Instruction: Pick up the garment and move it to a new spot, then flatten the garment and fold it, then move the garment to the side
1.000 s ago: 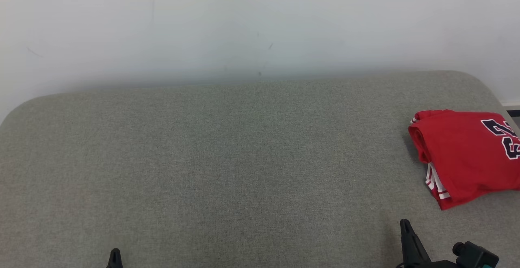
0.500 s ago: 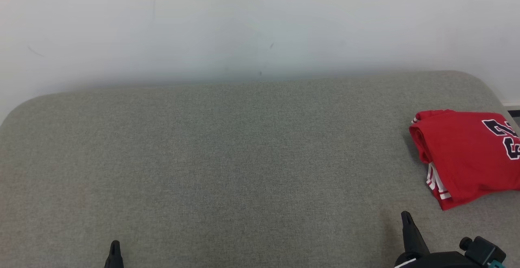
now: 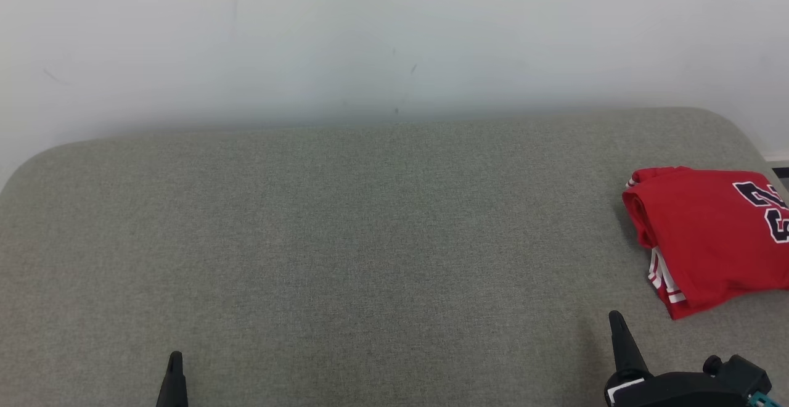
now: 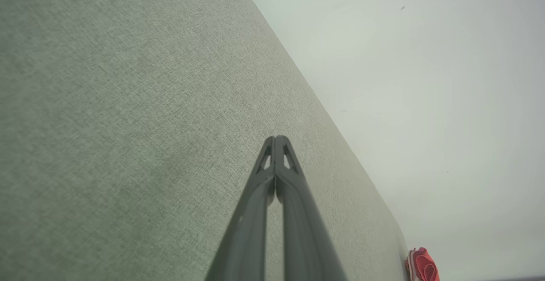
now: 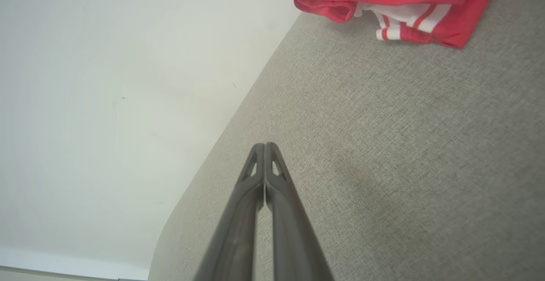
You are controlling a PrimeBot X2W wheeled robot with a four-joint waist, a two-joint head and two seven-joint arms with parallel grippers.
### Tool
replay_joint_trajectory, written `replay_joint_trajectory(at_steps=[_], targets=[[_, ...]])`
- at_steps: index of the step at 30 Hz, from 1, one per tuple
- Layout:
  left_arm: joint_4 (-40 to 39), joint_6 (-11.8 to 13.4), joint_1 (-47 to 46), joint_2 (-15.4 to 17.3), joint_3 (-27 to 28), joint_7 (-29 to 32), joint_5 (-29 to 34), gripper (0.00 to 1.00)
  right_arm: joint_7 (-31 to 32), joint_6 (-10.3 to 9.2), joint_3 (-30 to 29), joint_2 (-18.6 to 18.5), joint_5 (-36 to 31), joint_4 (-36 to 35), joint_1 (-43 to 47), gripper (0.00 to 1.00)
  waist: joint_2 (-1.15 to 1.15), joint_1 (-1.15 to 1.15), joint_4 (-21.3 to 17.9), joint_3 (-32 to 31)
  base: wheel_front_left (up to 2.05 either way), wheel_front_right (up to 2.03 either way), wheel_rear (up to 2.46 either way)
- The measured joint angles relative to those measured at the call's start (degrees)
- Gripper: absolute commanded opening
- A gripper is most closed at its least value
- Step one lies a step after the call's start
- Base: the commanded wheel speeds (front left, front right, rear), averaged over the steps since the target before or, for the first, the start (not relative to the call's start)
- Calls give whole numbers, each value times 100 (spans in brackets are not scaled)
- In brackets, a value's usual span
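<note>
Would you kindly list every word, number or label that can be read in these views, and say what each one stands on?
"2" (probably): a dark, white-edged numeral on the folded red jersey, lying sideways at the right edge of the head view.
Second numeral below it: cut off by the frame edge, not readable.
There is no text on the grey upholstered surface or the white wall.

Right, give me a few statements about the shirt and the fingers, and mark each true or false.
1. The red shirt lies folded at the right end of the grey cushion. True.
2. The left fingers are spread wide. False: they are pressed together.
3. The right fingers grip the shirt. False: they are shut on nothing, apart from it.
4. White stripes show at one edge of the shirt. True.
</note>
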Motion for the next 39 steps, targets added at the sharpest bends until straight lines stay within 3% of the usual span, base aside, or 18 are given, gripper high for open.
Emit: replay_joint_trajectory(at_steps=[39], targets=[[-55, -108, -376, 11, 93, 572, -2112, 0, 497, -1, -58, -2, 2327, -105, -293, 0, 0, 0, 38, 21, 0, 0, 0]])
